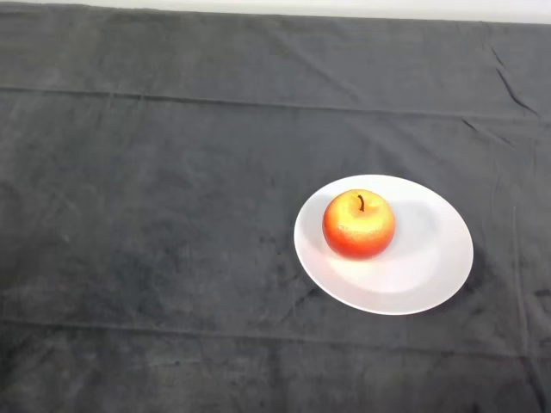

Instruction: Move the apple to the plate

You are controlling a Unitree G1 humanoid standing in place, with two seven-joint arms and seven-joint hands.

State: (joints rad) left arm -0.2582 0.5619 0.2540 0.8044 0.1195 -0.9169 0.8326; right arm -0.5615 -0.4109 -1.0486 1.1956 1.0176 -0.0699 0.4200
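A red and yellow apple [359,224] with a dark stem stands upright on a white round plate [430,267], toward the plate's left side. The plate lies on the dark cloth to the right of the table's middle.
The dark grey cloth [155,215] covers the whole table, with folds running across it and creases near the right edge. A pale strip of wall or floor [344,7] shows beyond the table's far edge.
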